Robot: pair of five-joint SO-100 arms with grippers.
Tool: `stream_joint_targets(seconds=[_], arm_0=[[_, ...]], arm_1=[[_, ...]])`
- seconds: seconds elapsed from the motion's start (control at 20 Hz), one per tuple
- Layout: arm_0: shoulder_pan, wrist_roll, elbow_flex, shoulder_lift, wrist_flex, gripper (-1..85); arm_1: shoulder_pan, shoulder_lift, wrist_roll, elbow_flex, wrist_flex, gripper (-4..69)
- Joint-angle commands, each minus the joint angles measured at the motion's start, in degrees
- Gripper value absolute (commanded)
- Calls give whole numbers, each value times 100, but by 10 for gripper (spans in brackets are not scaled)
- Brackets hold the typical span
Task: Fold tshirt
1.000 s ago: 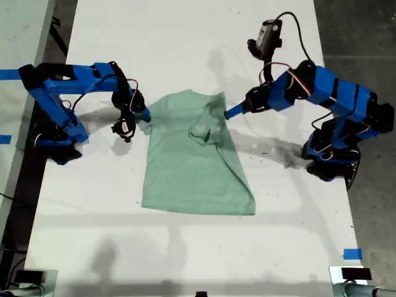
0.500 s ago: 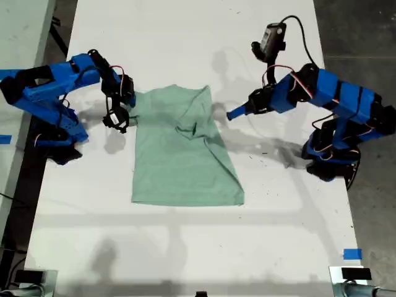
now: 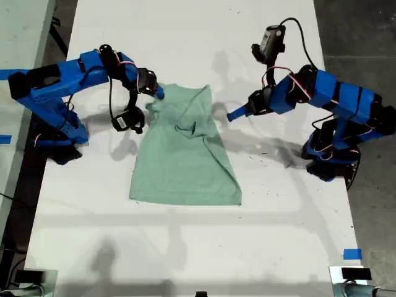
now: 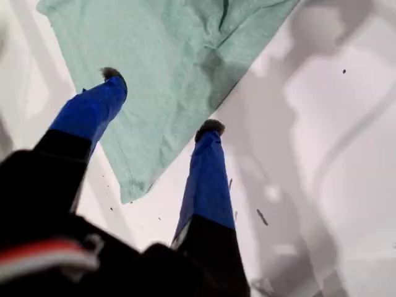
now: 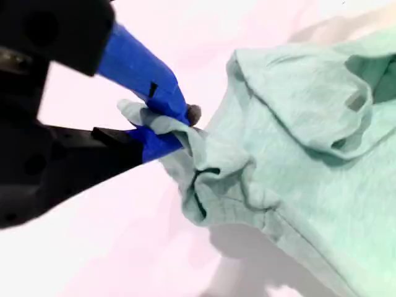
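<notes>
The white table (image 3: pixel 185 37) is smooth and faintly glossy, showing soft shadows and a few dark specks. The tshirt (image 3: pixel 185 154) lies near its middle, a pale mint-green knit, partly folded already into a narrow panel. Its long axis runs from the far neck end toward the near hem in the exterior view, and the hem end lies flat while the neck end is rumpled and bunched.

The coming move turns on that rumpled corner. My second gripper (image 5: pixel 164 127), on the arm at the exterior view's left, is closed on a wad of the cloth there: the blue fingers (image 5: pixel 142 68) pinch a small gathered tuft, and the rest of the garment trails away from them toward the exterior view's right and toward the hem. That arm has the hold, so I judge that any carry across the panel is its to make.

My first gripper (image 4: pixel 162 102), on the arm at the exterior view's right, stands spread wide with nothing between its tips, hovering over the opposite edge of the shirt, near but not gripping it.
</notes>
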Motion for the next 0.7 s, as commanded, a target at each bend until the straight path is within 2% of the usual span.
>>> stream_joint_targets(seconds=[0.0, 0.15, 0.25, 0.3, 0.35, 0.5, 0.65], arm_0=[[466, -9, -1397, -1143, -149, 0], [721, 35, -3357, -3059, 387, 0], [668, 141, -5361, -4711, 1239, 18], [606, 44, -5221, -4843, 1125, 92], [554, 0, -5221, -4852, 1274, 226], [492, 9, -5212, -4377, 1688, 270], [563, 9, -4975, -3146, 2127, 270]], arm_1=[[0, 290, 97, -26, -185, 269], [-26, 290, 149, 9, -167, 267], [-62, 299, 176, 35, -158, 267], [-79, 299, 193, 44, -141, 266], [-88, 334, 211, 79, -132, 266], [-123, 413, 264, 229, -141, 266], [-316, 404, 290, 290, -62, 258]])
